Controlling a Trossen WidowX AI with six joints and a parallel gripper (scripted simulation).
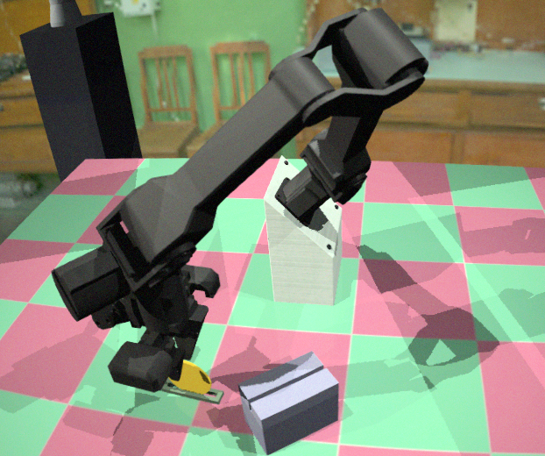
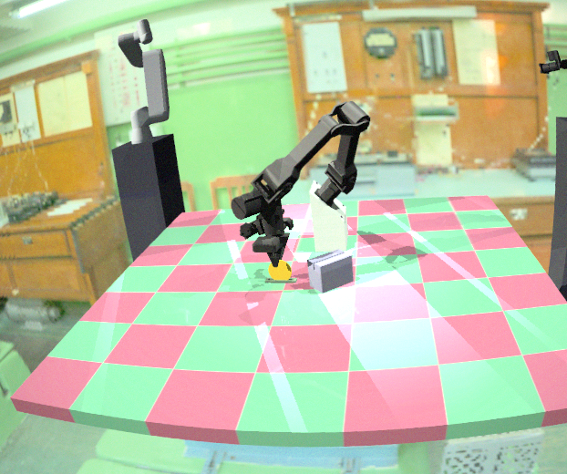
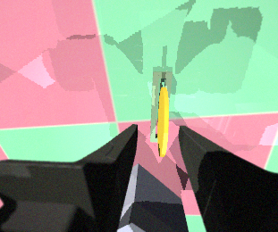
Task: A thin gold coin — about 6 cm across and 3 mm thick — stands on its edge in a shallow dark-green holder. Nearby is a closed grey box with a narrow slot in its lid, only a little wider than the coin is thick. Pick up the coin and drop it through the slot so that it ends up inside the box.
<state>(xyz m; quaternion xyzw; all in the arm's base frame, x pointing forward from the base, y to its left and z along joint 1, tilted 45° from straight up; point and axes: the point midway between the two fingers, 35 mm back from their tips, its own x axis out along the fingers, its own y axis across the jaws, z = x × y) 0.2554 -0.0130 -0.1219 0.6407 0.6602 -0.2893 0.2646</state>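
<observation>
Directly above the gold coin (image 3: 164, 120), the pincer (image 3: 158, 138) hangs partly open and holds nothing — its two dark fingers flank the disc's upper edge without touching it. Upright in its dark-green holder (image 1: 195, 392) on the checkered desk (image 2: 299, 351), the coin stands just beside the grey slotted box (image 1: 290, 399) (lid shut).

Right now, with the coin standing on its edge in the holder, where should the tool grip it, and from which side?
Grip the coin by its two flat faces near the upper rim, coming from above. It stands edge-up in the holder, so only its top is free, and the open tool already straddles it.
</observation>
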